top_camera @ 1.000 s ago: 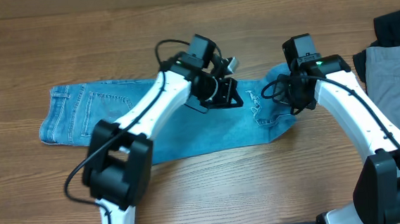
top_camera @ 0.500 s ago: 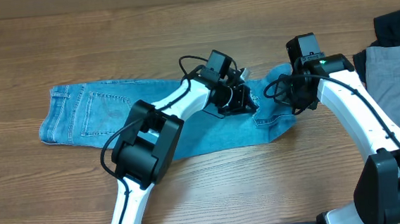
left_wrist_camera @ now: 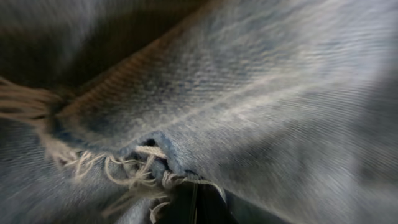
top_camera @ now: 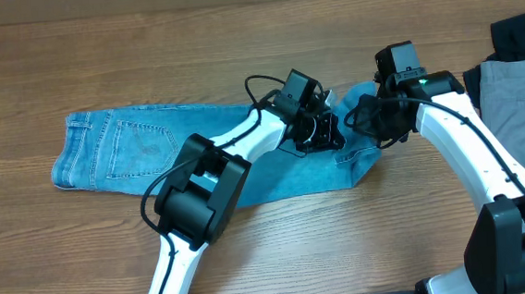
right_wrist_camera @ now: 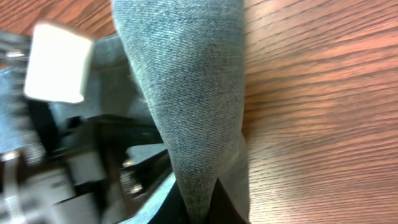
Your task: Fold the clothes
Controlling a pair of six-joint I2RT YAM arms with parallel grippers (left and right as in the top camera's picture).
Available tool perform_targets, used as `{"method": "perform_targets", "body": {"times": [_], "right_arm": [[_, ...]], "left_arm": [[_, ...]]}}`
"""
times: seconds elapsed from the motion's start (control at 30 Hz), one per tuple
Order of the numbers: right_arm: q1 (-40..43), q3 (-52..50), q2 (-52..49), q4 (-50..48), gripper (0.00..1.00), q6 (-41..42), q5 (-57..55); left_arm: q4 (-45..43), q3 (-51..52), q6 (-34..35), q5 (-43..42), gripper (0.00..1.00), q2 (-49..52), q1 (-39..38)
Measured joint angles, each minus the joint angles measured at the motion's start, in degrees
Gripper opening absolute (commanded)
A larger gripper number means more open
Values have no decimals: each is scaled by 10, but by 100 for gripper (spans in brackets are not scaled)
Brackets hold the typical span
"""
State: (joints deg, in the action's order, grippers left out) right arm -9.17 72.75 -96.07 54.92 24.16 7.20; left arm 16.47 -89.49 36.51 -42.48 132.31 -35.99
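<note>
Left wrist view first: the left gripper (left_wrist_camera: pixel 193 210) is shut. Blue cloth fills the whole picture, with the frayed hem (left_wrist_camera: pixel 124 171) right at the jaws, so it looks like it is pinching the jeans (left_wrist_camera: pixel 261 93) there. In the right wrist view, the right gripper (right_wrist_camera: pixel 200 208) is shut too, and a fold of the jeans (right_wrist_camera: pixel 186 74) rises up out of its jaws. Brown table (right_wrist_camera: pixel 317 93) shows beside it.

From above, the left gripper (top_camera: pixel 324 131) and the right gripper (top_camera: pixel 368 117) are close together at the leg end of the jeans (top_camera: pixel 124 152). The jeans lie long and flat across the table (top_camera: pixel 236 38), from side to side. The waistband (top_camera: pixel 70 151) and pockets are far off on the robot's left. The leg end is in the middle, where both grippers are.

I think the next move is to carry the leg end over toward the waistband, along the long way of the jeans. The left arm is nearer that end.

The grey trousers (top_camera: pixel 520 120) and the black garment (top_camera: pixel 519 36) wait on the right, well apart.
</note>
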Motion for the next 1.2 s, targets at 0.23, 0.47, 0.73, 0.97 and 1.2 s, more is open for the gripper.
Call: {"method": "perform_targets", "body": {"times": [0.23,0.47,0.73,0.97,1.2], "right_arm": [[-20,0,-2,-17,4,0,17],[-34,0,-10,-38,4,2,37],[-54,0,-10,-53,4,18,60],[-61,-2,-10,-59,4,24,80],[-104,-12,-16,-89,4,28,79]], "left_arm": [[-41,-3,22,-26,9,27,-5],[-64,-3,30,-53,23,32,-5],[-1,-6,11,-120,13,41,17],[185,-9,-59,-100,19,14,73],[288,-7,-117,-1,23,-42,146]]}}
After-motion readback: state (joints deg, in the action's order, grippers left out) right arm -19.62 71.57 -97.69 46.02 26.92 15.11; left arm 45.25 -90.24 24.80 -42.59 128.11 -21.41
